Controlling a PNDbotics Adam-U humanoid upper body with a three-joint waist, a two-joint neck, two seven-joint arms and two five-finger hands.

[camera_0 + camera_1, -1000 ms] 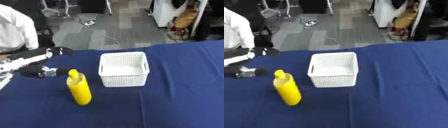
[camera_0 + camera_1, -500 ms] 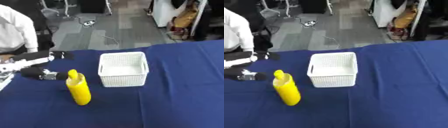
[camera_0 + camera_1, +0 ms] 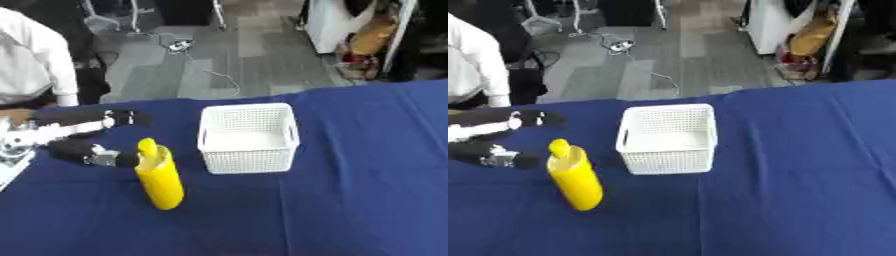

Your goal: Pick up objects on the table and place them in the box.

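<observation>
Here, left hand [image 3: 87, 137] spread apart beside upright yellow bottle [image 3: 160, 175], left of basket [image 3: 248, 137]; careless nudge could topple bottle.

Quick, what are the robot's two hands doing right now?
Left hand: open, fingers spread beside the yellow bottle, not touching it.
Right hand: not in view.

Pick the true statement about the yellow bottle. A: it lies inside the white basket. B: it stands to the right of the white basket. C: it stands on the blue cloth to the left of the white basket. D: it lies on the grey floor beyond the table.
C: the yellow bottle stands on the blue tablecloth, left of the white basket, which looks empty.
</observation>
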